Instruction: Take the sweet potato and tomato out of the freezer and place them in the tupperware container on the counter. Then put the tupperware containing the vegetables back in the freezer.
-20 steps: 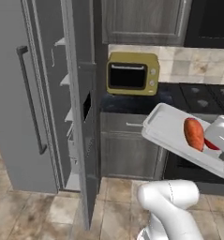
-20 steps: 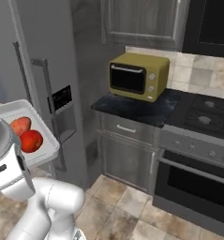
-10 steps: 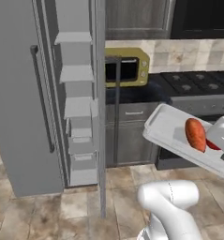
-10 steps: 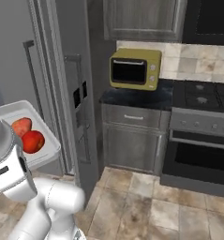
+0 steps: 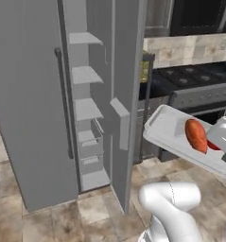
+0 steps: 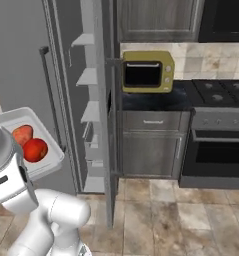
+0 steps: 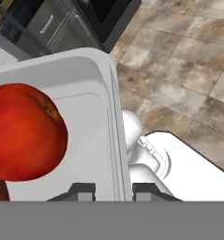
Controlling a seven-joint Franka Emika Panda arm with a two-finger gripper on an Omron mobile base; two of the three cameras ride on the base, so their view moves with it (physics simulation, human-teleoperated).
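While the gripper [image 7: 113, 191] was clamped shut on the near rim of the tupperware container [image 7: 101, 75], one finger sat inside the wall and the other outside it. Lying in the tray up and to the left of the fingers was the tomato [image 7: 24, 132], a round red ball well clear of the gripped wall. From the left base camera the container [image 5: 169, 130] hung in the air, tilted, with the oblong sweet potato [image 5: 196, 135] resting in it and the tomato [image 5: 213, 145] half hidden beside the white wrist. The right base camera showed the same tray [image 6: 46, 145] carried low at the robot's side, the tomato [image 6: 34, 149] nearer and the sweet potato [image 6: 21, 135] just behind it, the two touching. Beyond the tray stood the freezer [image 5: 29, 104], its door [image 5: 126, 94] swung wide open, pale shelves [image 5: 86, 75] stacked inside. Farther back, the counter [image 6: 151, 101] carried a mustard-yellow microwave [image 6: 147, 71], with a dark stove [image 6: 221, 92] beside it.
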